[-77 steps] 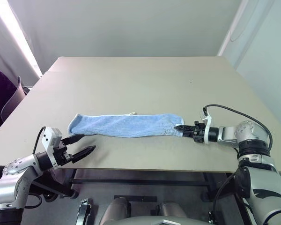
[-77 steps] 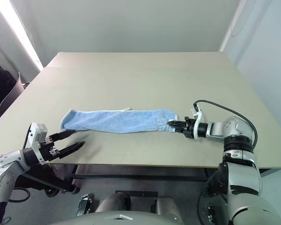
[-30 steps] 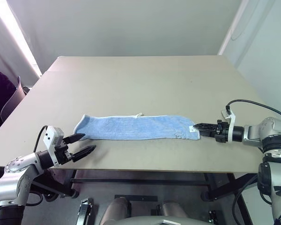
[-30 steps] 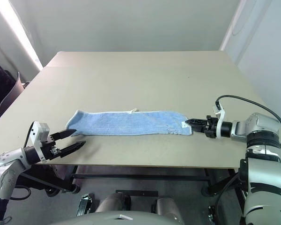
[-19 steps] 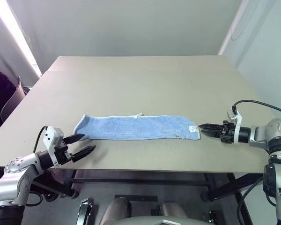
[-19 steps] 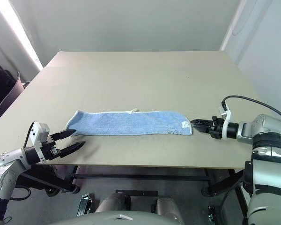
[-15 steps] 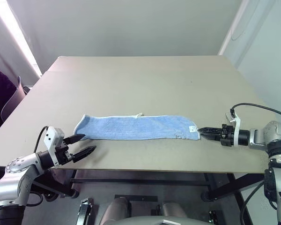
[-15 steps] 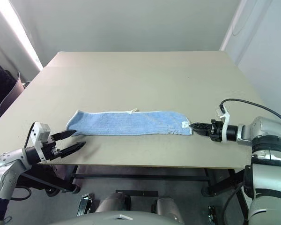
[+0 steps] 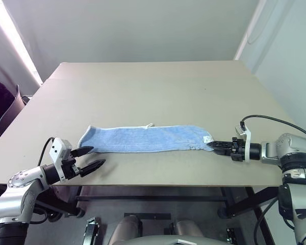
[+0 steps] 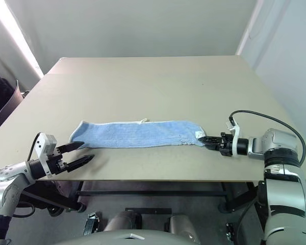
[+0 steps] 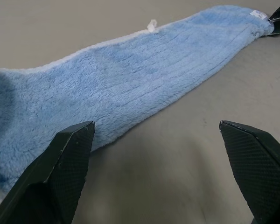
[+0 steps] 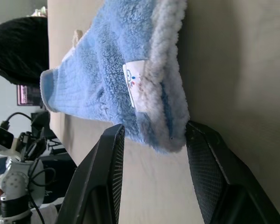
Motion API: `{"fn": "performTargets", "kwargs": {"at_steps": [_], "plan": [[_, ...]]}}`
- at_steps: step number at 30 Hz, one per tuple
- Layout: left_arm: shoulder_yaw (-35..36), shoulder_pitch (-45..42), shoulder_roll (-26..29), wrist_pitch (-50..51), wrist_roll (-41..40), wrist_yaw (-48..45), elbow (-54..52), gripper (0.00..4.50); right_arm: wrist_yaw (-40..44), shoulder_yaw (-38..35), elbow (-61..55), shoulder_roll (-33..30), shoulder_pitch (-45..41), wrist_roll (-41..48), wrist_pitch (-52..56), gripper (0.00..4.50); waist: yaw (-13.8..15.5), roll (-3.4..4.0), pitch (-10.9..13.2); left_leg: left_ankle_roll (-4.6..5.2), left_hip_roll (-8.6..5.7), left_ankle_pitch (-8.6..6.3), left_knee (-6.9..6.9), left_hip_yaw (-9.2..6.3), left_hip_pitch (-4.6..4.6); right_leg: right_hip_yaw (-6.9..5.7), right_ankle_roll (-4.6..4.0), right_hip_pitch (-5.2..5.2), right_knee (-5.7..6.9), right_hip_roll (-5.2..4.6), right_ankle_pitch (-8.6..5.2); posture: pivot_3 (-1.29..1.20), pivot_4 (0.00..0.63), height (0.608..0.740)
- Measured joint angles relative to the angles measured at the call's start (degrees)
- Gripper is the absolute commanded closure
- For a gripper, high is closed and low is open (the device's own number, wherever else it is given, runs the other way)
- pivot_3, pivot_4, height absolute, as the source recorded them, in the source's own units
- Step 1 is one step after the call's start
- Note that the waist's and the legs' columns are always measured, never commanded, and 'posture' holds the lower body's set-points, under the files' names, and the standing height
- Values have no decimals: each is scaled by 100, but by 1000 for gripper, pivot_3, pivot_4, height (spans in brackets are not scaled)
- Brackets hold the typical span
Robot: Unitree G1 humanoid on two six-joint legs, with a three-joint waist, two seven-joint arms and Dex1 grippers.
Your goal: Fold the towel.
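Observation:
The light blue towel (image 9: 143, 139) lies as a long narrow strip across the front of the table, with its white loop (image 9: 149, 124) on the far edge. My right gripper (image 9: 210, 145) lies low on the table at the towel's right end. It is open, and the corner with the small printed label (image 12: 136, 84) sits between its fingers (image 12: 105, 182). My left gripper (image 9: 98, 156) is open just off the towel's left end, near the table's front edge. In the left wrist view the towel (image 11: 130, 74) stretches away ahead of the spread fingers.
The tan table (image 9: 153, 87) reaches far back behind the towel. Its front edge runs close under both grippers. A dark chair (image 9: 5, 109) stands off the left side and a pale wall off the right. A black cable (image 9: 268, 121) loops over my right wrist.
The towel was first drawn out longer to the right. My right gripper then backed off its end and has now slid left and lower onto the corner. The left gripper stayed put.

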Motion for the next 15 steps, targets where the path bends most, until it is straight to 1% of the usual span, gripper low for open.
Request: {"fn": "performTargets", "kwargs": {"at_steps": [2,5,6,7,12,15], "plan": [[-1,-7,-2,-5,4,1,2,0,-69,-28,122,25,-21,-15,-32,3315,-13,0,0,0,0,0,-1,0,0,0,1,0,0,0,1,0,0,740],[1,-1,-2,-16,9,3,5,0,-111,-61,287,34,-176,-12,-5,4360,-17,-10,-7,0,2,0,0,-1,4,0,1,2,0,3,2,0,0,740],[1,7,-2,-20,10,4,5,0,-110,-63,322,34,-207,-11,-2,4474,-16,-15,-10,0,2,0,4,0,8,0,0,7,0,3,2,0,0,740],[1,14,-2,-27,11,4,5,0,-132,-63,375,33,-232,-18,-31,4474,-11,-18,-12,0,2,0,10,0,12,0,-12,15,-1,2,-3,0,0,740],[5,74,-1,-119,107,5,20,0,-94,-45,410,7,-247,-24,-118,4474,-2,-14,-10,4,-2,3,13,1,10,1,-17,15,-3,-5,-1,0,0,740],[4,69,-1,-129,125,5,35,0,113,17,46,-187,-161,5,-132,4474,11,11,-1,6,-2,4,11,1,-7,1,-15,-6,-3,-6,-1,0,0,740]]}}
